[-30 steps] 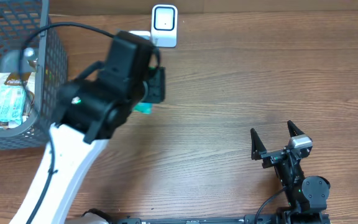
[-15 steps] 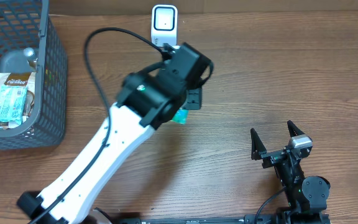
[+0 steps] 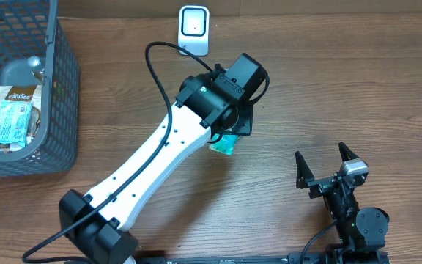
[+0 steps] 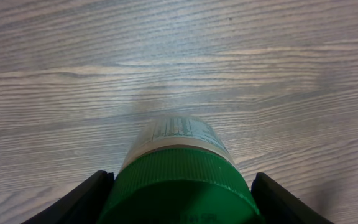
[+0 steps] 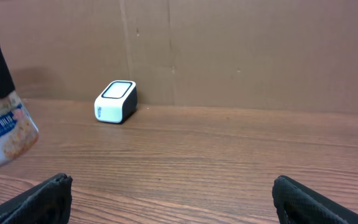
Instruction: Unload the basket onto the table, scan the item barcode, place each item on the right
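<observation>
At the middle of the brown wooden surface [image 3: 343, 88], the left gripper [image 3: 227, 139] holds a labelled plastic jar with a green ribbed lid [image 4: 179, 180], its fingers [image 4: 82, 199] clamped on either side of the lid. Farther back stands the small white scanner [image 3: 194, 29]. Near right, the right gripper [image 3: 328, 163] rests with fingers spread wide. A grey wire basket [image 3: 57, 110] sits far left.

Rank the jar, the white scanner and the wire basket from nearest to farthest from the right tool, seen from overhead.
From the right tool:
1. Jar, mid-table, to its left.
2. White scanner, far edge, centre.
3. Wire basket, far left.
</observation>
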Robot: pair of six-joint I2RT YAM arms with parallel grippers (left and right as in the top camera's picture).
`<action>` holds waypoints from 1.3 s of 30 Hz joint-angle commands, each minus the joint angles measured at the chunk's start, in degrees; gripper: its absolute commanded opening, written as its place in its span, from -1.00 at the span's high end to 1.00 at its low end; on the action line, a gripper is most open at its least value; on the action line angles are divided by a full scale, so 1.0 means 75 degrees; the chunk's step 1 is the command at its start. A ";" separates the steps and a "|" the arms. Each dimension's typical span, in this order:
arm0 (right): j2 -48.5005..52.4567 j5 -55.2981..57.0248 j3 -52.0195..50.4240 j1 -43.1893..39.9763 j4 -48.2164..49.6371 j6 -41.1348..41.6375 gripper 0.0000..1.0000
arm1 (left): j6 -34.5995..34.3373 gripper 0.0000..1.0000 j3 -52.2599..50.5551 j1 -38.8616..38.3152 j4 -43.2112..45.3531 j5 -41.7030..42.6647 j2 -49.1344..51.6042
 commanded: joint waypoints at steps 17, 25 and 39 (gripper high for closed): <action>-0.0070 0.0020 -0.0082 0.0041 0.0035 -0.0035 -1.00 | -0.0679 0.42 0.0067 -0.0417 0.0271 -0.0682 0.1023; -0.0070 0.0020 -0.0082 0.0041 0.0038 -0.0035 -1.00 | -0.0874 0.49 0.0067 -0.0641 0.0833 -0.0428 0.1708; -0.0070 0.0020 -0.0082 0.0041 0.0038 -0.0035 -1.00 | -0.0790 0.46 0.0067 -0.0632 0.0909 -0.0411 0.2506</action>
